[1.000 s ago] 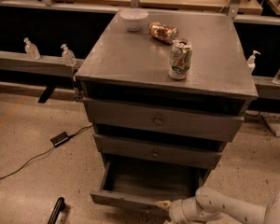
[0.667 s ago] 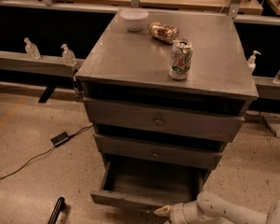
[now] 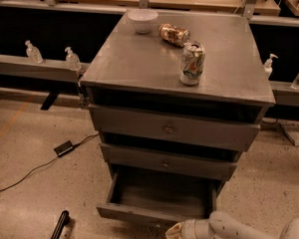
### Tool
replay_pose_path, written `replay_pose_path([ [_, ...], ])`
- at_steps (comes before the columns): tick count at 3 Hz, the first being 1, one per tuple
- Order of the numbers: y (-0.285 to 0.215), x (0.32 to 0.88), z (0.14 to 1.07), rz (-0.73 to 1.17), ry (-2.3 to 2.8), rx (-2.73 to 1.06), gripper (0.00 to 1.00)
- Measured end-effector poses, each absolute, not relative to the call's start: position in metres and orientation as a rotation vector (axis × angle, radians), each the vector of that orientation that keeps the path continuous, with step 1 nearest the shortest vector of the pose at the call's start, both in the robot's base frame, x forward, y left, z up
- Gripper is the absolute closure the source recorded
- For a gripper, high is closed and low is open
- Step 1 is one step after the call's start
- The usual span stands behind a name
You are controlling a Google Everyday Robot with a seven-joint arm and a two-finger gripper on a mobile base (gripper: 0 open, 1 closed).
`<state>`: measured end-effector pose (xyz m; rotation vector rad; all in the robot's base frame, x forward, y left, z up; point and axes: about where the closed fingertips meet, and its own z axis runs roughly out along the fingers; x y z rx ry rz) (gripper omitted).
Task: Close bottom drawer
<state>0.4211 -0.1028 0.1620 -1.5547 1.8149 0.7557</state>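
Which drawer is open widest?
The bottom drawer, pulled out, inside showing, gripper at its front; middle drawer and top drawer are nearly shut.

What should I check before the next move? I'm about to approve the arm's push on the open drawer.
1. The bottom drawer is pulled out: ok.
2. The gripper sits low before its front, right of centre: ok.
3. Gripper touching that front: cannot tell.
4. The can stands upright on the cabinet top: ok.
5. The power adapter lies on the floor left, off the drawer's path: ok.
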Motion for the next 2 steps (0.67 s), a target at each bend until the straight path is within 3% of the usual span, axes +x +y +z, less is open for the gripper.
replay_pose_path([
  [2,-0.0982,0.4225,0.1544,0.73,1.8,-1.553,1.0],
])
